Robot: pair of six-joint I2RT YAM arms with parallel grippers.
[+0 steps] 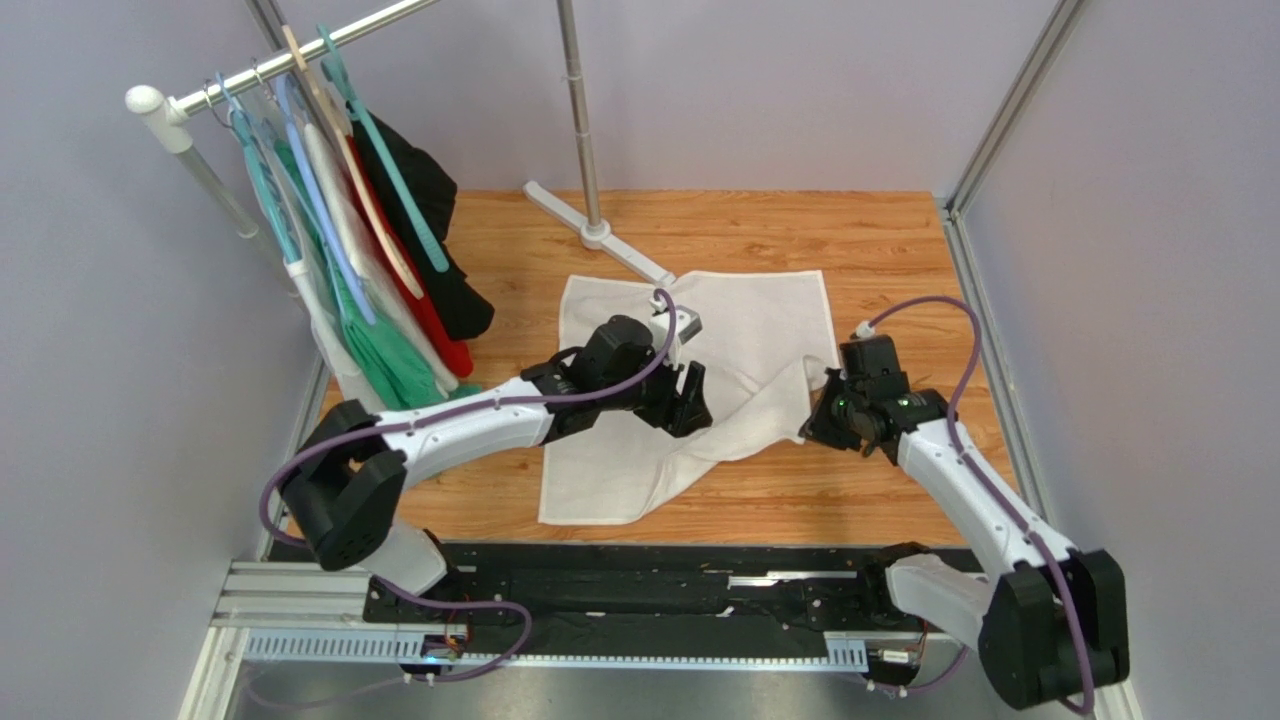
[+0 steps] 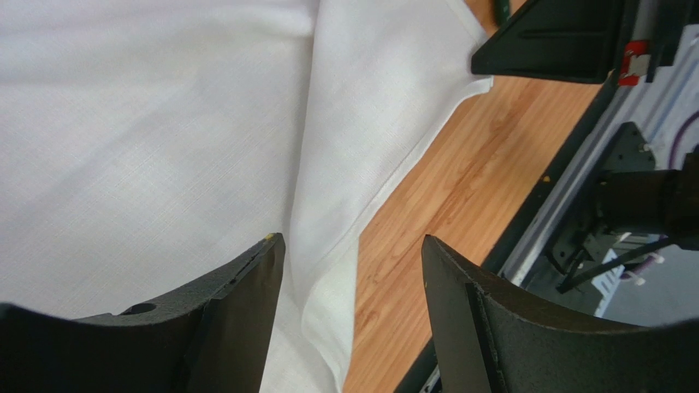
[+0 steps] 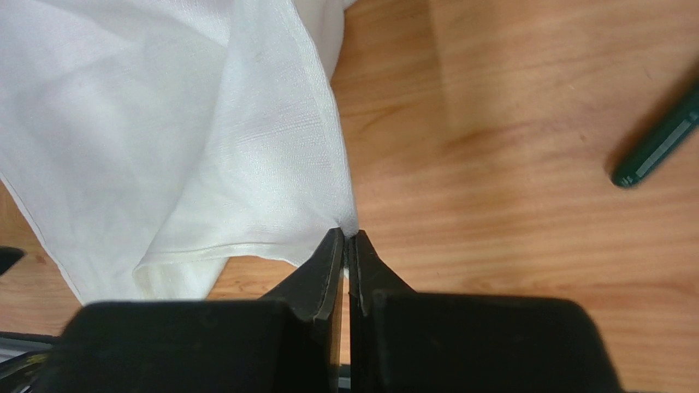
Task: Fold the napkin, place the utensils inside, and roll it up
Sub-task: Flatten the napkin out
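Cloth first: the napkin (image 1: 766, 323) lies spread on the wooden surface (image 1: 887, 240), roughly in the middle, its edges nearly square to the surface and turned only slightly. Its near-right part is gathered up into a raised fold. The fold's long axis runs diagonally, from the right side of the cloth down towards the near-left corner.

The right tool (image 3: 346, 237) is clenched, its two fingers pressed together on the napkin's hemmed edge right at the tips. From that pinch the cloth rises and drapes away to the left in the wrist view.

The left tool (image 2: 351, 246) is released, its jaws standing wide apart above the napkin where the folded edge meets bare wood. Nothing is between them.

One utensil (image 3: 656, 139), a thin dark green stick, lies flat on bare wood to the right of the right tool, well apart from the cloth. Its long axis is diagonal in the right wrist view, from lower left to upper right, and its upper end runs out of the frame.

At the far left a clothes rail (image 1: 286, 60) holds several hangers with green, white, red and black garments. A stand's foot (image 1: 598, 233) ends just at the napkin's far edge.
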